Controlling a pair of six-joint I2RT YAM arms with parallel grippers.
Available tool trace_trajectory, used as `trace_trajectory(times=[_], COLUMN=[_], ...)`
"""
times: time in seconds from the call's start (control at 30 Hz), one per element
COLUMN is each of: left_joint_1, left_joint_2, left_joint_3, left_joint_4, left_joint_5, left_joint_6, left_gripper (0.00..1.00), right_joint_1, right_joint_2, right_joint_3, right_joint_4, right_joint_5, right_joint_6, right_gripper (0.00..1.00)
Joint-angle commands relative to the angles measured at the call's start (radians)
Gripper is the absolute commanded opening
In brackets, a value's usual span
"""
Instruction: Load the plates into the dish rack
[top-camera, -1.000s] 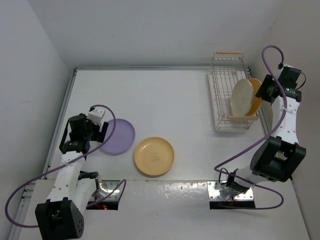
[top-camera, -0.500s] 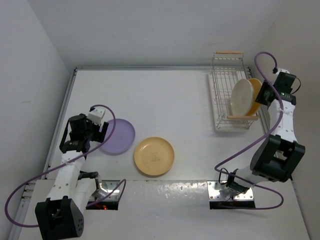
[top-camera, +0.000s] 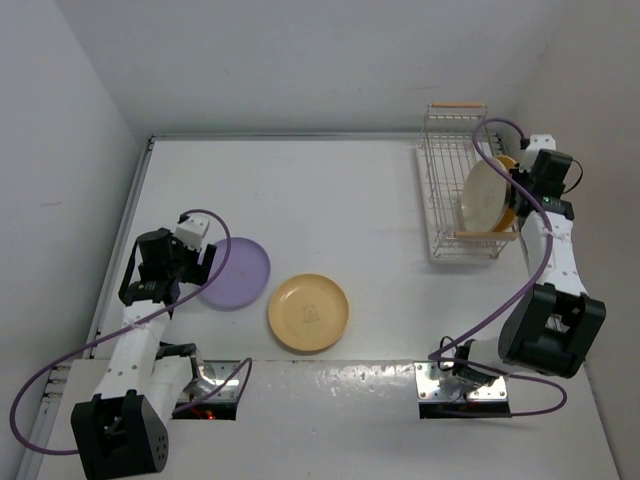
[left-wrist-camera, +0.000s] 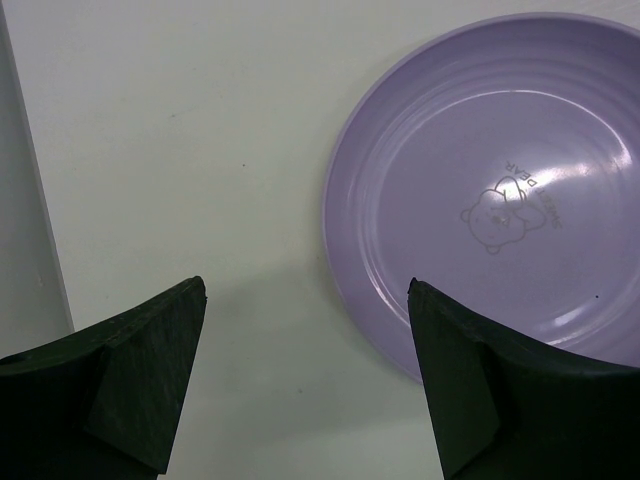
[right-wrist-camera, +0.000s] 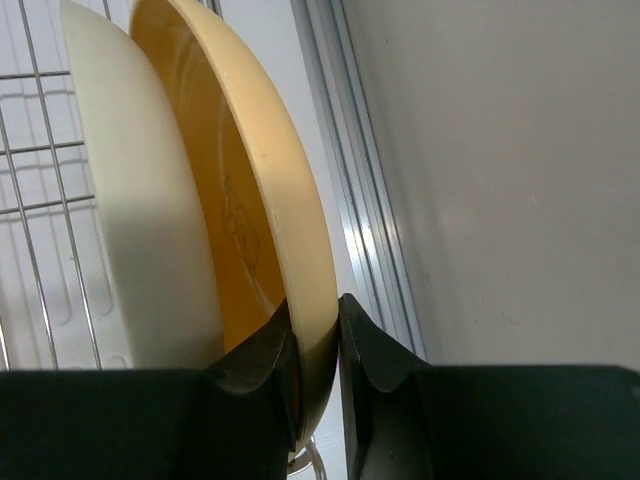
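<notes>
The white wire dish rack stands at the back right. A cream plate stands on edge in it, and a yellow-orange plate stands just behind it. My right gripper is shut on the rim of that yellow-orange plate, next to the cream plate. A second yellow-orange plate lies flat at the front middle. The lavender plate lies flat at the left. My left gripper is open just above the table at the lavender plate's left edge.
Walls close in the table at the left, back and right. An aluminium rail runs along the right wall beside the rack. Purple cables loop off both arms.
My right gripper has closed on the rim of the yellow-orange plate, which was already standing behind the cream plate in the rack. The left arm has not moved.
</notes>
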Motion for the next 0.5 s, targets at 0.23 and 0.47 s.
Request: trace_trajectory(times=[0.23,0.47], left_joint_1=[0.011,0.011], left_joint_2=[-0.001,-0.001], left_joint_3=[-0.007,-0.007], left_joint_4=[0.035,0.035], left_joint_5=[0.001,0.001], left_joint_6=[0.0,0.0], left_gripper=[0.86,0.86], right_joint_1=[0.027,0.035], right_joint_2=[-0.04,-0.07], right_joint_3=[-0.023,-0.083], right_joint_4=[0.065,0.073], right_joint_5=[0.009,-0.034], right_joint_6=[-0.104,-0.14], right_gripper=[0.13,0.2])
